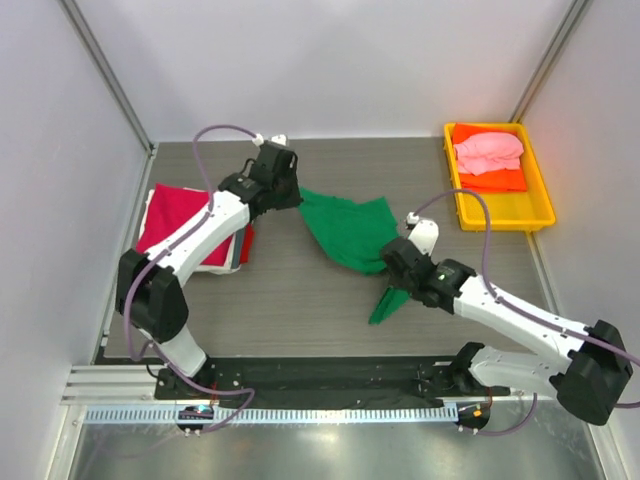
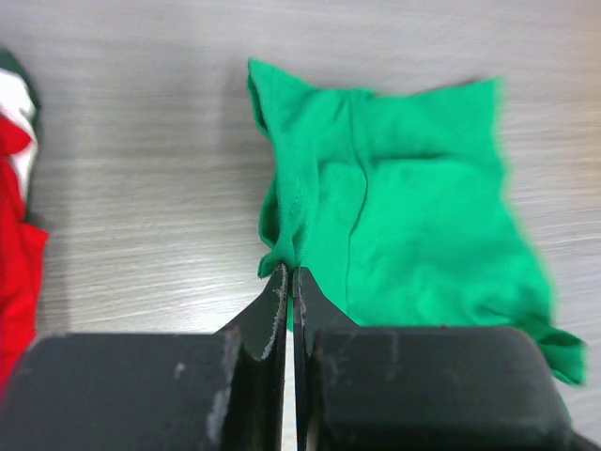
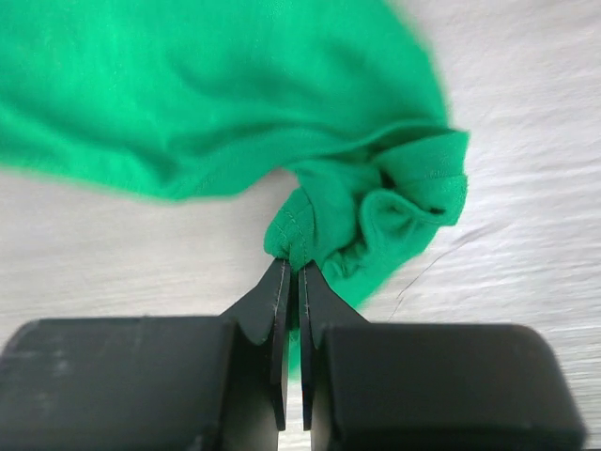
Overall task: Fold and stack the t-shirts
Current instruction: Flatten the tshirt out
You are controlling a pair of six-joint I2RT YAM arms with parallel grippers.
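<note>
A bright green t-shirt [image 1: 350,232] lies crumpled in the middle of the table, stretched between both arms. My left gripper [image 1: 296,196] is shut on its far left edge; the left wrist view shows the fingers [image 2: 290,282] pinching the green hem [image 2: 282,246]. On the shirt's near right side my right gripper [image 1: 396,268] is shut on a bunched fold [image 3: 302,235], and a green strip [image 1: 386,305] trails toward me below it. A stack of crimson, white and red t-shirts [image 1: 180,212] lies at the left. Pink [image 1: 488,152] and orange [image 1: 492,181] t-shirts sit in the tray.
The yellow plastic tray [image 1: 540,215] stands at the back right. White walls enclose the table on three sides. A black strip and metal rail [image 1: 300,385] run along the near edge by the arm bases.
</note>
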